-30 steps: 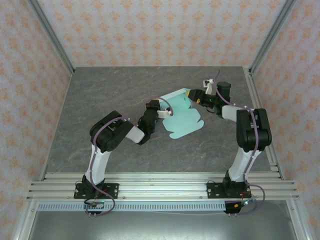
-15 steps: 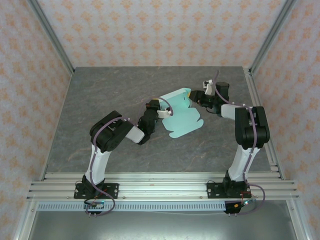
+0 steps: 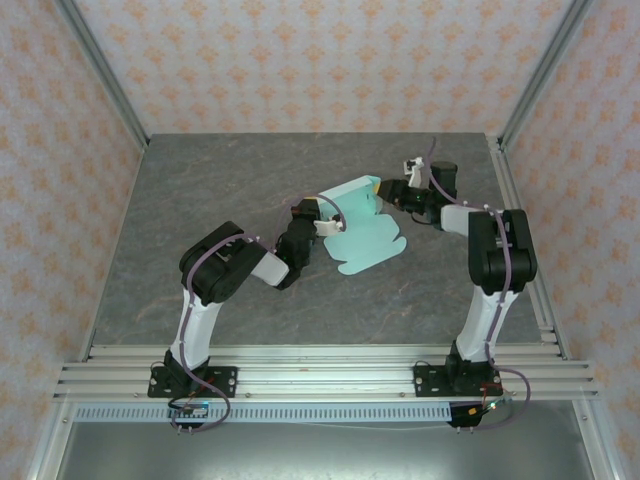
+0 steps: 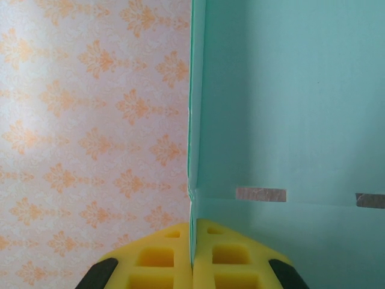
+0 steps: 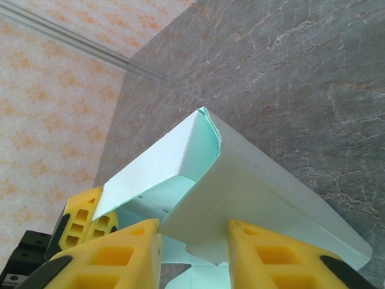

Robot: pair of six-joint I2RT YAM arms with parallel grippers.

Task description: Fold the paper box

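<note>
Narrowed right claw [image 5: 194, 227] onto folded box [image 5: 252, 180] — not gripping yet; keeping left claw [image 4: 194, 229] clamped tight on its edge.

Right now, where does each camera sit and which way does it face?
Top external: above and behind the arms, looking down at the table; both arms show whole.
Left wrist: behind the left gripper, facing the wall; its fingers pinch the paper box.
Right wrist: behind the right gripper, facing the table; its fingers flank a flap.
Shared: all three show the box.
</note>
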